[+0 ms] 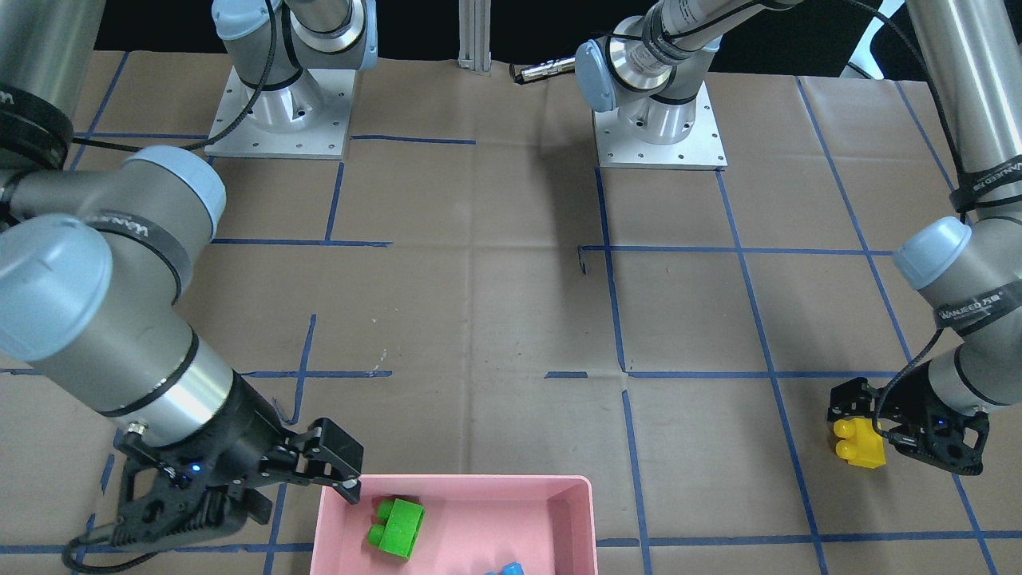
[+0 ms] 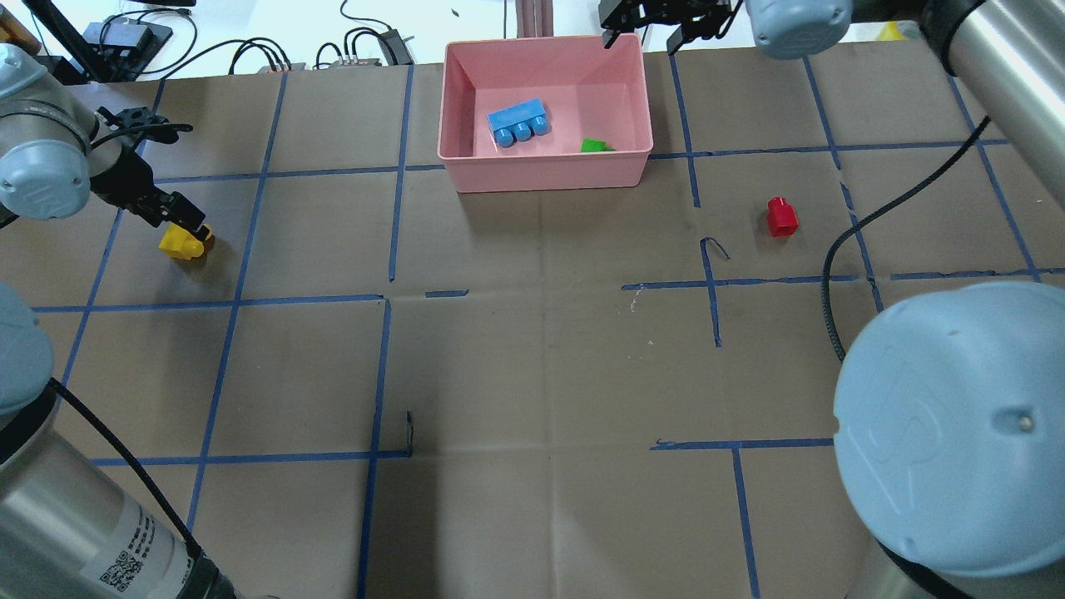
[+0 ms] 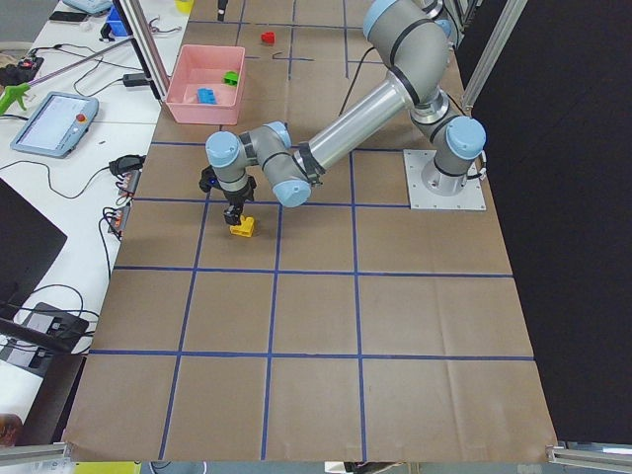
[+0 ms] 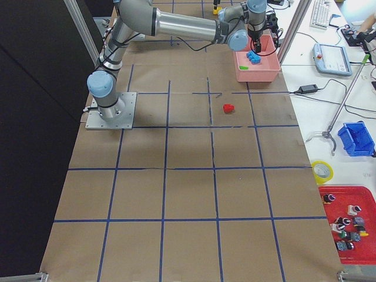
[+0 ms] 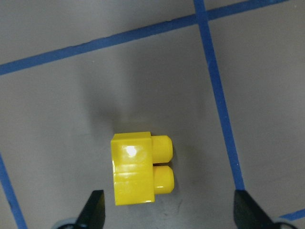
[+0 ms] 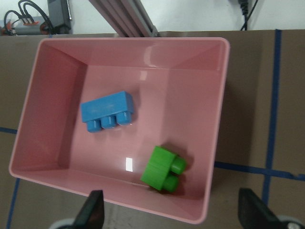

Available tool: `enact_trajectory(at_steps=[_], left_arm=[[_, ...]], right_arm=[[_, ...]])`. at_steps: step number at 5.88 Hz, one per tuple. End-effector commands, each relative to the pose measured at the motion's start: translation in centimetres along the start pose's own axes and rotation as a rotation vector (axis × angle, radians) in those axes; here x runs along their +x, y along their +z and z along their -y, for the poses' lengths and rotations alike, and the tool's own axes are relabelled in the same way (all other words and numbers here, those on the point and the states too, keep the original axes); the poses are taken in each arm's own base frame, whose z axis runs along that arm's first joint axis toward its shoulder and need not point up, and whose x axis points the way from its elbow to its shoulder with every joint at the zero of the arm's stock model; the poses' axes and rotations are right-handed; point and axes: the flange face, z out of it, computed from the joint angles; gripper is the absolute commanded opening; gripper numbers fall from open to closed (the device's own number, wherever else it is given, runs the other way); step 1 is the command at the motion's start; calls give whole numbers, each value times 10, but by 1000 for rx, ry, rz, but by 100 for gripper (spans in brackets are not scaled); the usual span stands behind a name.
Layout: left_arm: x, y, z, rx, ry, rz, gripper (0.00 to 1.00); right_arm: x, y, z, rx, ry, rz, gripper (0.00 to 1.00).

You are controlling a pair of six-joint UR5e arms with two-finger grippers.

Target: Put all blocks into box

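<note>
Halfway there, by our count: the blue block point(image 2: 517, 122) and the green block point(image 6: 164, 169) lie inside the box point(image 2: 545, 175), blue near its middle, green by its near right corner; the other two are out on the paper. The red block point(image 2: 782, 217) sits to the right of the box and a little nearer the robot; the yellow block point(image 5: 136, 168) is well off to the box's left, also nearer the robot.

The left gripper point(image 5: 171, 207) hovers right over the yellow one, jaws spread wide, one finger on either side and neither touching it, so nothing is gripped. The right gripper point(image 6: 172, 207) hangs above the box's far right edge, spread and empty.

Yellow lies tipped on its side; its two studs point level across the paper, toward the box's side of the table; its long axis, the line through both studs, runs crosswise to the line between the fingers, so the jaws would close on the flat back and the stud tips.

We judge that yellow goes next and then red.
</note>
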Motion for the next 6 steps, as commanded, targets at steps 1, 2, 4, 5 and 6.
enact_trajectory(at_steps=[1, 2, 4, 5, 6], left_arm=[[-3, 14, 0, -6, 24, -2, 95], [-8, 8, 2, 20, 10, 30, 95], [-11, 4, 4, 41, -15, 53, 95], [-10, 9, 3, 36, -18, 48, 95], [-12, 17, 4, 37, -18, 49, 95]], right_arm=[[70, -18, -37, -48, -138, -130, 100], [92, -10, -48, -58, -156, -278, 100], [135, 54, -122, -221, -92, -348, 99], [146, 73, -147, -200, -78, -358, 99], [150, 84, -161, -220, -35, -353, 99]])
